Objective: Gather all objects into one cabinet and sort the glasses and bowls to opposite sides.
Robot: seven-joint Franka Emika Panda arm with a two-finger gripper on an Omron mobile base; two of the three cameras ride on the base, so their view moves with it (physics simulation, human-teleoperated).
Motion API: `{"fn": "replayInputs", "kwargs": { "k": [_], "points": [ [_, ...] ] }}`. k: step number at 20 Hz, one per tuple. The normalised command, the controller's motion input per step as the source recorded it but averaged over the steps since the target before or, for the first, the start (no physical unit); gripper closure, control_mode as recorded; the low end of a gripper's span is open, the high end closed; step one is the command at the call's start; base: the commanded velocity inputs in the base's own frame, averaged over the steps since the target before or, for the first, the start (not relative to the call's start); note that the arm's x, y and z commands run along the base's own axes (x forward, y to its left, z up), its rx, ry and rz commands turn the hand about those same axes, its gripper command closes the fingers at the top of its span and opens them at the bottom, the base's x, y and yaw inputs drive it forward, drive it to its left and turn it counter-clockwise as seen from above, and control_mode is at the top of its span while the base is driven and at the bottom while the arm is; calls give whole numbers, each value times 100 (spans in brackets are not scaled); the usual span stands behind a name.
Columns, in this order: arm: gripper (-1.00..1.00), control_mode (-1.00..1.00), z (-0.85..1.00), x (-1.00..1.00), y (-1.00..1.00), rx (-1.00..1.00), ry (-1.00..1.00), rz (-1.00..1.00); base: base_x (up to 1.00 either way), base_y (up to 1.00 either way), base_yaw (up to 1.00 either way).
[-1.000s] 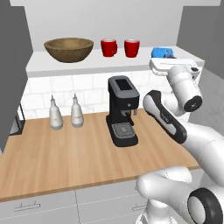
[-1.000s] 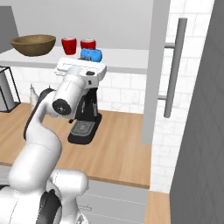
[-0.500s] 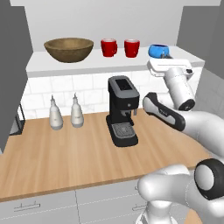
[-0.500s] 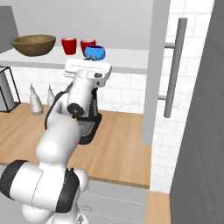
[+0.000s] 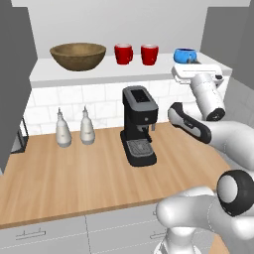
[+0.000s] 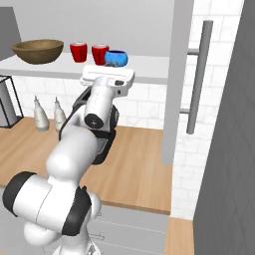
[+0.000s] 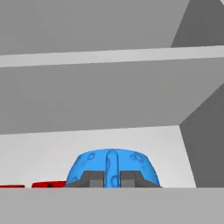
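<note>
You are holding the gripper (image 7: 107,183) narrowed on the blue cup's (image 5: 185,55) handle near the white shelf board's (image 5: 99,73) right end; further along, two red mugs (image 5: 136,53) and the wooden bowl (image 5: 78,55) are standing.

- On the shelf board (image 5: 124,74), from 9 to 3 o'clock: bowl (image 5: 78,55), two mugs (image 5: 123,53), cup (image 5: 185,55).
- Gripper (image 7: 112,181) at the cup's 6 o'clock.
- Coffee machine (image 5: 139,125) stands below the mugs, with the bottles (image 5: 62,130) at its 9 o'clock.
</note>
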Motion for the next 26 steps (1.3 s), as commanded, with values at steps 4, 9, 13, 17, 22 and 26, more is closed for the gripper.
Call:
{"fn": "replayInputs", "kwargs": {
  "k": [4, 9, 13, 17, 22, 26],
  "points": [
    [100, -100, 0, 19, 8, 9, -2, 7, 0, 0, 0],
    [100, -100, -5, 40, 10, 11, -6, 12, 0, 0, 0],
    [100, -100, -32, 27, 1, 1, -9, 11, 0, 0, 0],
    [-100, -100, -32, 10, 1, -5, -11, 5, 0, 0, 0],
    [-100, -100, -15, -2, -8, 0, -18, 0, 0, 0, 0],
    [-100, -100, 0, -40, -9, 0, -20, 0, 0, 0, 0]
  ]
}}
